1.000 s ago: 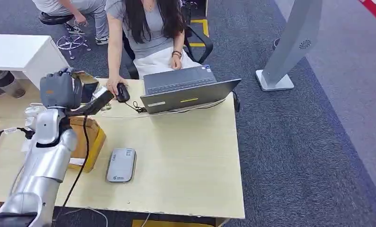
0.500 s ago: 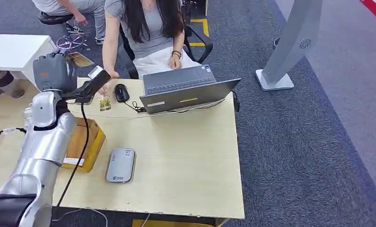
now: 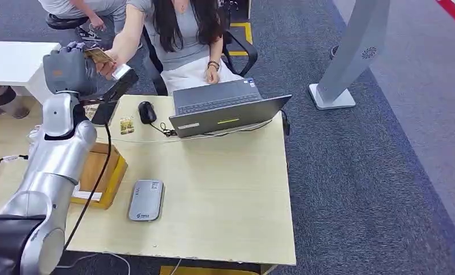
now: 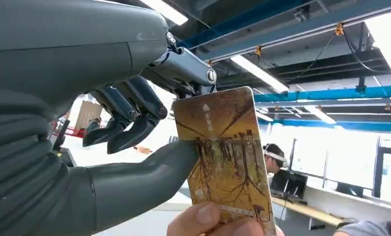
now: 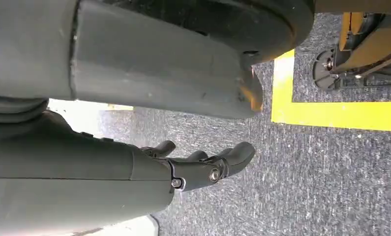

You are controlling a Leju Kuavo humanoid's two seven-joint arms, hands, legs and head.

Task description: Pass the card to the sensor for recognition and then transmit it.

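- At the far left corner of the desk [image 3: 225, 189], left hand [image 3: 70, 70] raised above the desk edge, silver arm extended up from below.
- Left hand grips the card [image 4: 225, 157]: thick thumb [image 4: 149, 167] pressed on the card's face, one upper finger behind its top edge; the other dark fingers [image 4: 129, 118] curl clear of it, not touching.
- Card is gold-brown with a tree pattern and a small white arrow near the top corner. In the head view it sticks out just beyond the hand on the person's side [image 3: 99, 55].
- A person's hand [image 3: 107, 67] meets the card on the side away from the robot hand; in the wrist view a fingertip [image 4: 198, 221] pinches the card's end opposite the robot's fingers. Both hands are on the card at once.
- Right hand [image 5: 208, 164] hangs over dark carpet with a yellow floor line nearby; fingers loosely extended, slightly apart, nothing in them.
- Below the left hand, on the desk: wooden box [image 3: 102, 172] beside the forearm, and the grey card reader [image 3: 146, 200] nearer the robot, well apart from the hand.
- Past the left hand, toward the seated person: black mouse [image 3: 147, 112], a small yellow tag [image 3: 126, 126], and an open laptop [image 3: 228, 112] farther across.
- A black cable runs down along the left forearm over the desk edge.
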